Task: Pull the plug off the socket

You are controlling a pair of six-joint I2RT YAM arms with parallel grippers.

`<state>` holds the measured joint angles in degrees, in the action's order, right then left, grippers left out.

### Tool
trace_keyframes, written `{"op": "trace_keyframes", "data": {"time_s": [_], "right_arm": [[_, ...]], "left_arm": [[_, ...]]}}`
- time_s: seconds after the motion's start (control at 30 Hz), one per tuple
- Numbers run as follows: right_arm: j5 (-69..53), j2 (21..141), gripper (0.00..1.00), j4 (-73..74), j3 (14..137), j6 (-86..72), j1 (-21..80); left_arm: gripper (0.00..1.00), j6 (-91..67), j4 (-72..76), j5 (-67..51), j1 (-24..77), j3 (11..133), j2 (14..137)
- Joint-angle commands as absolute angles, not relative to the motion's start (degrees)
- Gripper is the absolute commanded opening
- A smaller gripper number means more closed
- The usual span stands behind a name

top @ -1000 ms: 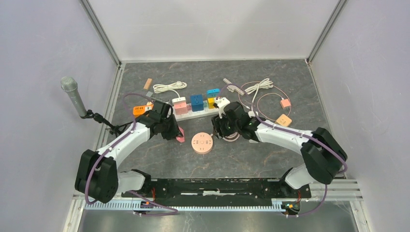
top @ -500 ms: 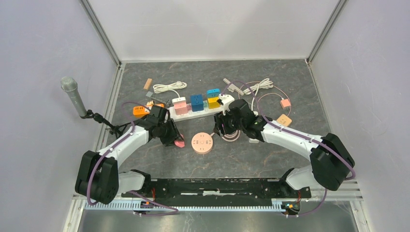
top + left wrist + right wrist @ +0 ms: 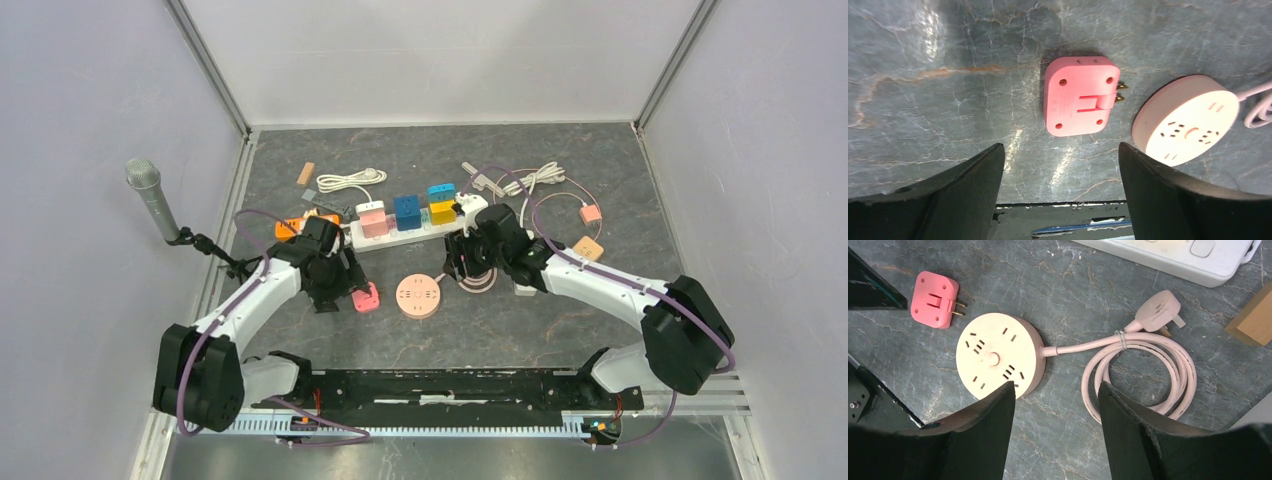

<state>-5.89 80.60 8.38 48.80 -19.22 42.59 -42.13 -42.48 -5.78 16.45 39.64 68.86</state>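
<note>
The red-pink plug (image 3: 1080,96) lies flat on the stone table with its brass prongs pointing right, apart from the round pink socket (image 3: 1185,120). In the top view, plug (image 3: 366,298) and socket (image 3: 418,296) sit side by side with a small gap. My left gripper (image 3: 1060,148) hovers just left of the plug, open and empty. My right gripper (image 3: 1055,385) is open too, above the socket (image 3: 998,354) and its coiled pink cable (image 3: 1143,375), touching neither. The plug (image 3: 935,299) also shows at the upper left of the right wrist view.
A white power strip (image 3: 410,232) with several coloured adapters lies behind the grippers. An orange adapter (image 3: 290,228) sits behind the left arm. White cables (image 3: 350,181) and small pink adapters (image 3: 588,247) lie at the back and right. A microphone (image 3: 150,195) stands at left.
My left gripper has opened and let go of the plug, which now lies on the table left of the socket. The right gripper has opened slightly and barely moved.
</note>
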Motion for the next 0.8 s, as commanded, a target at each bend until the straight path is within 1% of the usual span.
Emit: {"op": "trace_keyframes", "data": {"time_s": [0.0,0.13,0.2,0.3,0.37,0.47,0.57,0.63,0.77], "right_arm": [[-4.0,78.0,0.67,9.0,51.4,-19.5,41.5],[-1.4,77.4,0.71,11.6,54.2,-18.7,39.2],[-0.4,77.4,0.78,13.2,56.1,-18.3,38.0],[2.1,78.2,0.88,14.7,59.8,-16.7,36.8],[3.8,78.6,0.93,14.6,61.7,-15.3,36.5],[3.8,80.0,0.98,11.8,64.5,-11.5,35.4],[0.2,82.7,0.95,8.5,68.1,-5.5,32.2],[-4.3,85.1,0.94,7.7,71.6,-1.9,28.6],[-22.8,89.2,0.93,3.1,75.3,6.7,23.0]], "left_arm": [[0.91,-37.8,-46.7,-2.0,16.2,46.0,65.3],[0.94,-34.8,-44.8,-7.1,16.2,49.8,63.3],[0.97,-34.4,-42.8,-9.5,16.2,51.5,62.4],[1.0,-34.5,-39.7,-10.4,16.3,53.9,61.3],[1.0,-34.9,-38.2,-11.1,16.3,55.4,60.7],[1.0,-35.6,-35.5,-12.1,16.3,57.0,60.5],[1.0,-37.4,-32.4,-13.2,16.3,58.8,61.2],[1.0,-38.7,-30.6,-13.3,16.3,59.9,62.5],[1.0,-40.1,-28.2,-13.1,16.3,63.7,67.0]]}}
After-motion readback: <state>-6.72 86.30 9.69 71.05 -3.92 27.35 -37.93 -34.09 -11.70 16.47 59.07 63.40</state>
